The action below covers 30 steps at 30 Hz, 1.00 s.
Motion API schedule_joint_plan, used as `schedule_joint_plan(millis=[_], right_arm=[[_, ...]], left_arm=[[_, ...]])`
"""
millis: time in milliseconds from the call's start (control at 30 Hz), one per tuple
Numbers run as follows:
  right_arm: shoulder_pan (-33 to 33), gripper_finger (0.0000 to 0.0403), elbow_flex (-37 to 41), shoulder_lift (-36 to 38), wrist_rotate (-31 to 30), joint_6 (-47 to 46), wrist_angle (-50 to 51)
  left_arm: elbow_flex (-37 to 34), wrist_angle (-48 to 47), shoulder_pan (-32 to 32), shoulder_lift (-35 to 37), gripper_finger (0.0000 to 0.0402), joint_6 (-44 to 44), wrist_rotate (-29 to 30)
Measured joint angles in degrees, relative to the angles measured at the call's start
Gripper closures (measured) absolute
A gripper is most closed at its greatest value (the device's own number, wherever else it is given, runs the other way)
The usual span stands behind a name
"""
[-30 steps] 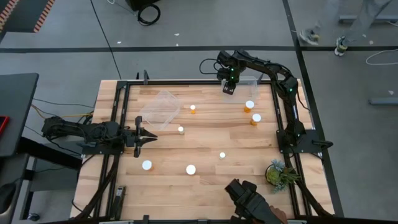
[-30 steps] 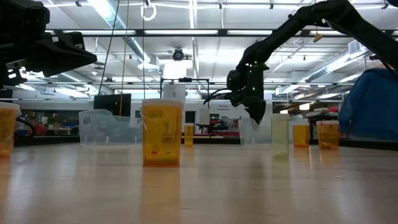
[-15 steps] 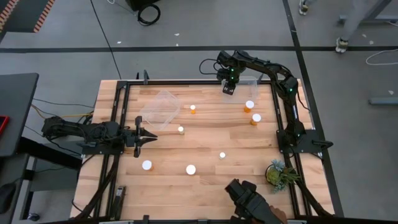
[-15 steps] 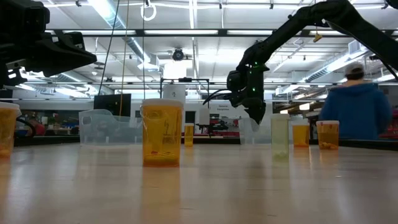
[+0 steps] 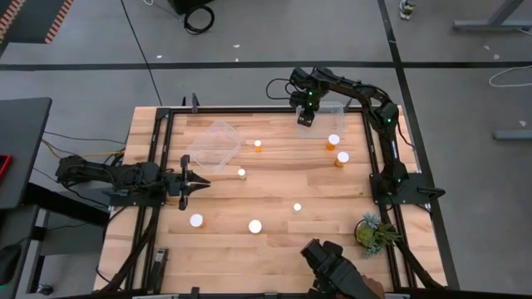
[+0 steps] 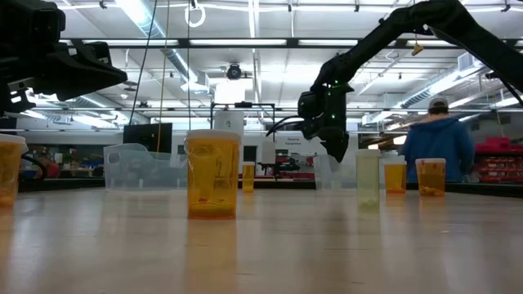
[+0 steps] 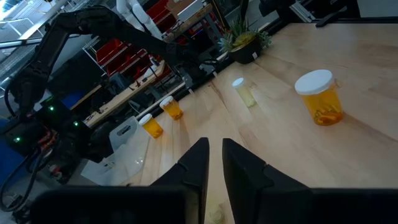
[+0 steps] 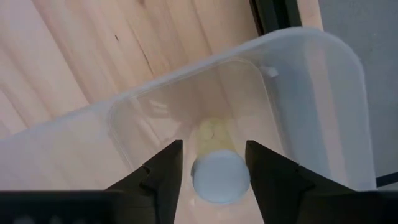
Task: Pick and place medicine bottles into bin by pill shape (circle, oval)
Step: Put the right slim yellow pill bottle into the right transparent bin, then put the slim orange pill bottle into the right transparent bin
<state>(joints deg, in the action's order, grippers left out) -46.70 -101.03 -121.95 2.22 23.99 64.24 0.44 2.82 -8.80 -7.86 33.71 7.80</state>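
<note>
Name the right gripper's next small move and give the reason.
Probably lift straight up. The right gripper hangs over the clear bin, fingers parted, and the bottle between them looks released into it, so clearing the rim comes next.

We find no text, brand, number or sign that can be read in any of the views. In the low view, the nearest small orange translucent medicine bottle (image 6: pixel 212 175) standing on the pale wooden table (image 6: pixel 261 245) may or may not carry a printed label on its side; we cannot tell, and we cannot make out a single word or figure there. Far behind the table in that same view, a small pale sign (image 6: pixel 292 140) hangs in the room; its lettering is too small for us to tell. The white caps seen from above and from the wrists show no markings.
</note>
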Motion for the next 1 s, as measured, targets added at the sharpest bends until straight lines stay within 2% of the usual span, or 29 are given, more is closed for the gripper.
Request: schedule_joint_plan(millis=[333, 600, 833, 1000], right_arm=[[0.0, 0.0164, -4.4, 0.0, -0.2, -0.2, 2.7], [1.3, 0.0162, -10.9, 0.0, -2.9, -2.7, 8.1], [5.4, 0.0162, -16.3, 0.1, -7.3, -4.0, 11.2], [8.5, 0.0162, -18.4, 0.1, -7.7, -3.1, 11.0]], left_arm=[[0.0, 0.0, 0.0, 0.0, 0.0342, 0.0, 0.0], [0.0, 0.0, 0.0, 0.0, 0.0351, 0.0, 0.0], [0.0, 0.0, 0.0, 0.0, 0.0343, 0.0, 0.0], [0.0, 0.0, 0.0, 0.0, 0.0345, 0.0, 0.0]])
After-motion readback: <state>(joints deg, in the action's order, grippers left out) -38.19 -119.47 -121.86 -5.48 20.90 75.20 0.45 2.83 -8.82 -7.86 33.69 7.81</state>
